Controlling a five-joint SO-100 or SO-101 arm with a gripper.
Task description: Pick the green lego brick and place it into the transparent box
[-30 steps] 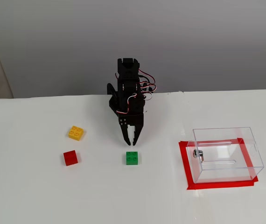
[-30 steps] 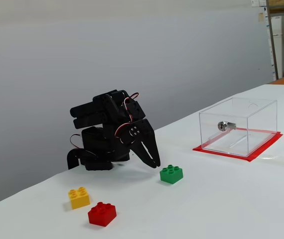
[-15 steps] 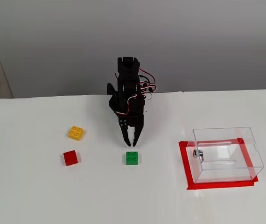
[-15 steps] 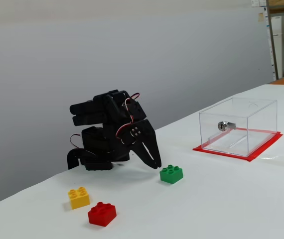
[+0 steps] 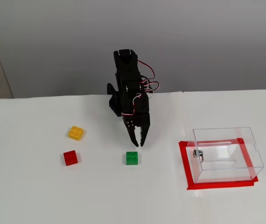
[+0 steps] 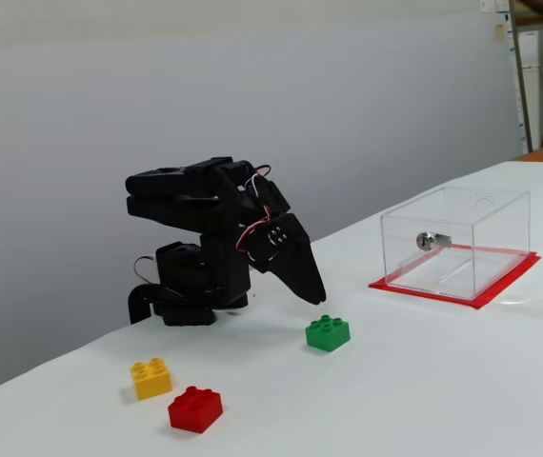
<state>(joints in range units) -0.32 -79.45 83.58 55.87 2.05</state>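
Arm bent low over the green brick (image 5: 132,158)

Gripper (image 5: 138,141) points down at mid-frame, holding nothing; its jaws look nearly closed, hard to tell. The brick sits just below it; clear box (image 5: 226,154) stands right.

One fixed camera is looking down from high in front, facing the arm (image 5: 129,100); another is watching low from the side; both are sharing the whole table (image 6: 424,381).

Bright, even light, soft faint shadows, both fixed views sharp with little glare.
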